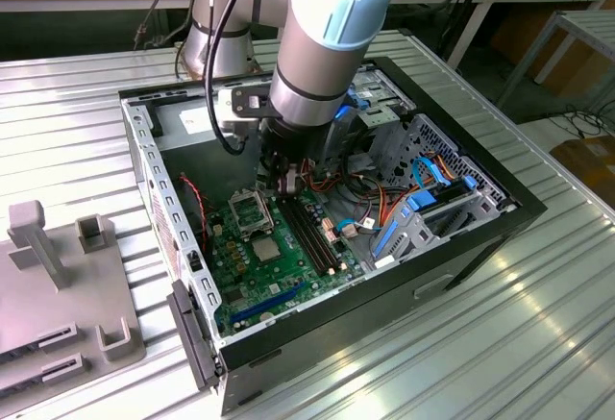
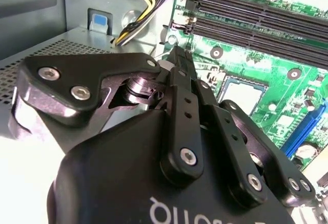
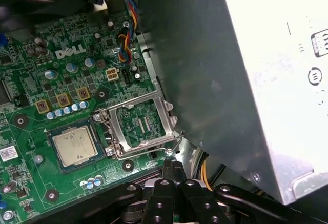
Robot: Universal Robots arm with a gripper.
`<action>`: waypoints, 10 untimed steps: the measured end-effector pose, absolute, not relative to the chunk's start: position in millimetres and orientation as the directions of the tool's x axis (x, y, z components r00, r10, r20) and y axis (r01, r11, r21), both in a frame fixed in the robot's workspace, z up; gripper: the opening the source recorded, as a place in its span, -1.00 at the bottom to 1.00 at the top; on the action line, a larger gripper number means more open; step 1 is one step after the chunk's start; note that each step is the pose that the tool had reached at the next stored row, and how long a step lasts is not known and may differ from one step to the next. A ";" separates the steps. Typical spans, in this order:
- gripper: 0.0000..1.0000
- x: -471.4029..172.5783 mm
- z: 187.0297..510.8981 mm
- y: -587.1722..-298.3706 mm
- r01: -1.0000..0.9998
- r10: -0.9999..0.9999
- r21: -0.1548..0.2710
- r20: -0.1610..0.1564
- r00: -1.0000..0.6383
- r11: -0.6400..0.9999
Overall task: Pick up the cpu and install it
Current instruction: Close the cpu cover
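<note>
Exterior view shows the arm reaching down into an open computer case [image 1: 461, 247] that lies on a ribbed metal tabletop [image 1: 538, 343]. The jaws [image 1: 285, 184] hang over the motherboard [image 1: 252, 268], close to the metal-framed socket [image 1: 253, 212].

In the first wrist view the two fingers [image 3: 173, 175] are pressed together at their tips, with no gap, and nothing is held between them. The second wrist view shows the same: the jaws [image 2: 178, 60] are closed and empty.

The cpu [image 3: 75, 145] lies flat in its socket with its silvery face up. It is square, so it has no real long axis; its edges run roughly in line with the edges of the socket [image 3: 139, 124]. From the jaws, the socket's open metal frame is just ahead of the tips and the cpu lies beside that frame, a little off to one side of the line of the jaws. So I judge that the jaws are nearer to the open frame than to the cpu.
</note>
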State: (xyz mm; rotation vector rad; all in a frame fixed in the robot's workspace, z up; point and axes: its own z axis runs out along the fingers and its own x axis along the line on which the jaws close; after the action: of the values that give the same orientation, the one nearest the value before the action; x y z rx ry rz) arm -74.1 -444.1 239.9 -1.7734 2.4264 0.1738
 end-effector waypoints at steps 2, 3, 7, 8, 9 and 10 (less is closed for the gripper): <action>-0.79 -73.9 236.7 -444.1 -0.953 -0.938 0.013 -0.174 -0.300 0.302; -0.79 -73.9 236.2 -444.2 -0.953 -0.938 0.013 -0.175 -0.299 0.302; -0.79 -73.9 233.1 -444.1 -0.953 -0.937 0.012 -0.181 -0.299 0.302; -0.79 -73.6 232.6 -444.1 -0.953 -0.937 0.011 -0.182 -0.299 0.302; -0.79 -73.3 232.2 -444.2 -0.953 -0.936 0.012 -0.184 -0.299 0.302; -0.79 -73.0 231.9 -444.2 -0.953 -0.936 0.012 -0.186 -0.299 0.302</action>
State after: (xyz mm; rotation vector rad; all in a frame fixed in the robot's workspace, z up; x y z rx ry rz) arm -73.0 -444.2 231.9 -1.7666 2.4152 0.1803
